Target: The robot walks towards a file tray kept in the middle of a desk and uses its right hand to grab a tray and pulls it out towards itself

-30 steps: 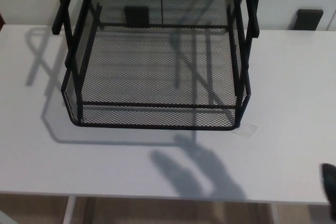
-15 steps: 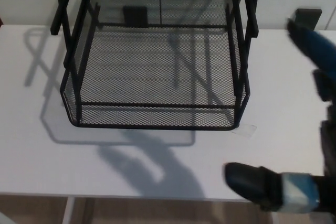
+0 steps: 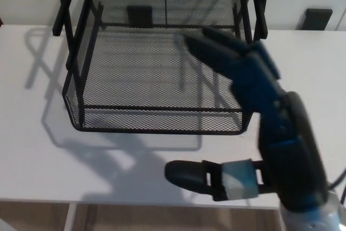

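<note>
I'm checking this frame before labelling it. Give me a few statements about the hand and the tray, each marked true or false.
1. The right hand is open, fingers apart. True.
2. The hand grips the front rim of the mesh tray. False: its fingers reach over the tray and its thumb lies in front, closed on nothing.
3. The tray holds a stack of papers. False: it is empty.
4. The tray sits on a white desk. True.
5. The left hand rests on the desk. False: it is not in view.
</note>
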